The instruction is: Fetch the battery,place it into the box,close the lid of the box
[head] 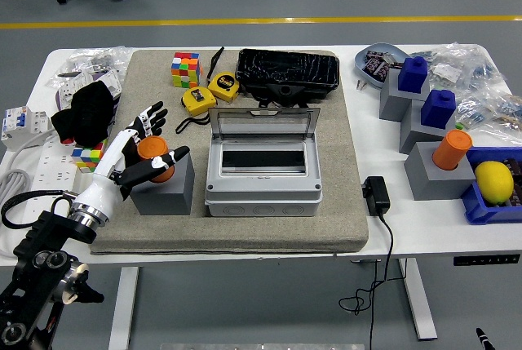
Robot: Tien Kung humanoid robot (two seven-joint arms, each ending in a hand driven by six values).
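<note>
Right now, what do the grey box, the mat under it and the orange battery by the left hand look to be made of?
Grey box: likely moulded plastic, matte, with a clear, glossy lid standing open. Mat: looks like felt or woven fabric, beige, dull and fuzzy. Orange battery: smooth, slightly shiny, probably plastic-cased; the left hand partly hides it.

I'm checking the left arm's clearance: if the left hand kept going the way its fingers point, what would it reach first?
The left hand points up and right, with the orange battery on its grey block right at its palm. Beyond that, probably the yellow tape measures; depth is unclear.
</note>
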